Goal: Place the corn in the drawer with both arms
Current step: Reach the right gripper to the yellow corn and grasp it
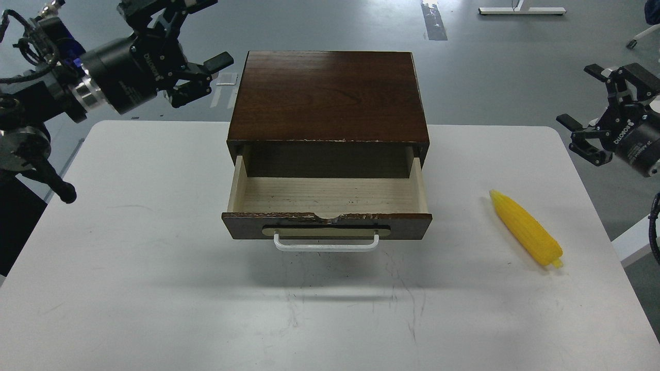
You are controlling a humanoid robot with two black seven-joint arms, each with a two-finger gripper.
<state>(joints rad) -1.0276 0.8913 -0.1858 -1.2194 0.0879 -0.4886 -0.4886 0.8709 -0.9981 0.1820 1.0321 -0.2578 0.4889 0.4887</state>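
A yellow corn cob [526,227] lies on the white table [129,268] at the right, clear of everything. A dark wooden cabinet [328,95] stands at the table's back middle. Its drawer [329,197] is pulled open, its light wood inside is empty, and a white handle [326,243] is on its front. My left gripper [192,36] is open and empty, raised at the upper left, left of the cabinet's top. My right gripper [593,100] is open and empty, raised at the far right, above and behind the corn.
Grey floor lies beyond the table. The table's right edge runs close to the corn. My left arm's black links [31,149] hang over the table's left edge.
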